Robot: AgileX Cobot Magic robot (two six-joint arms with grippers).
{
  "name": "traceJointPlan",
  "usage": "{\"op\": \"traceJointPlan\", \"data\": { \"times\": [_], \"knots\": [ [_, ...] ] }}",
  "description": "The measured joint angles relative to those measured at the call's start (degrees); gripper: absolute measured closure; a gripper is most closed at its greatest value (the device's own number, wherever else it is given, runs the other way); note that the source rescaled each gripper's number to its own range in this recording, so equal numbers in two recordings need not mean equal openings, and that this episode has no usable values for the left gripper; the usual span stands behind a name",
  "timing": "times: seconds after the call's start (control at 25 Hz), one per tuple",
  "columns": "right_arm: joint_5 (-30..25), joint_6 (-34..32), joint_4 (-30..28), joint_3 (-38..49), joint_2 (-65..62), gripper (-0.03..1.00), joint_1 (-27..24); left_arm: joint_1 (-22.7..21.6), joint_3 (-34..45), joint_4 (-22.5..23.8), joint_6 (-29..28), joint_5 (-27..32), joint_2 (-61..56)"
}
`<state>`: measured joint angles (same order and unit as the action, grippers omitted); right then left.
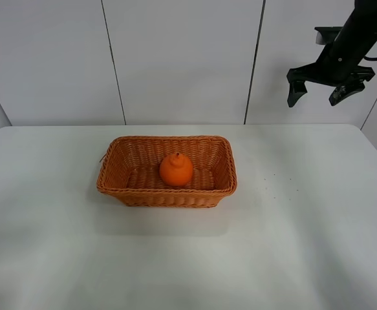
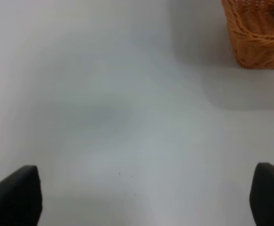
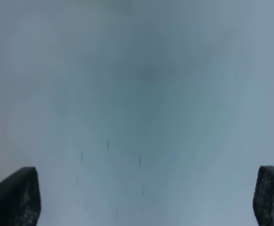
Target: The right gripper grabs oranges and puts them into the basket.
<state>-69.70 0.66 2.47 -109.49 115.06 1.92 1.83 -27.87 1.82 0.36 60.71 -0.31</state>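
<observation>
The orange (image 1: 176,170), bright and round with a knobbly top, lies inside the wicker basket (image 1: 120,184) at the middle of the white table. My right gripper (image 1: 317,91) hangs high at the back right, well away from the basket, open and empty. In the right wrist view its fingertips (image 3: 14,195) stand wide apart over blurred bare table. My left gripper (image 2: 144,197) is open and empty over bare table; a corner of the basket (image 2: 256,37) shows in that view. The left arm is out of the exterior view.
The white table (image 1: 304,245) spreads around the basket, with a few small dark specks (image 1: 275,184) to its right. A white panelled wall (image 1: 182,58) stands behind the table.
</observation>
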Motion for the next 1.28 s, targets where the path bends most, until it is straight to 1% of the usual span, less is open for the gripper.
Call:
{"op": "traceJointPlan", "data": {
  "times": [0.16, 0.28, 0.52, 0.76, 0.92, 1.08, 1.28],
  "knots": [
    [0.1, 0.0, 0.0, 14.7, -11.9, -0.03, 0.0, 0.0, 0.0, 0.0, 0.0, 0.0, 0.0],
    [0.1, 0.0, 0.1, 28.2, -22.4, -0.03, 0.0, 0.0, 0.0, 0.0, 0.0, 0.0, 0.0],
    [0.1, 0.0, 0.1, 52.5, -44.3, -0.03, 0.0, 0.0, 0.0, 0.0, 0.0, 0.0, 0.0],
    [7.0, 0.6, 0.1, 72.5, -68.3, -0.03, 0.0, 0.0, 0.0, 0.0, 0.0, 0.0, 0.0],
    [9.7, 0.9, 0.2, 79.9, -85.1, -0.03, 0.0, 0.0, 0.0, 0.0, 0.0, 0.0, 0.0],
    [10.9, 0.9, 0.1, 80.9, -98.9, -0.03, 0.0, 0.0, 0.0, 0.0, 0.0, 0.0, 0.0],
    [10.9, 1.0, -0.1, 81.0, -110.2, -0.03, 0.0, 0.0, 0.0, 0.0, 0.0, 0.0, 0.0]
  ]
}}
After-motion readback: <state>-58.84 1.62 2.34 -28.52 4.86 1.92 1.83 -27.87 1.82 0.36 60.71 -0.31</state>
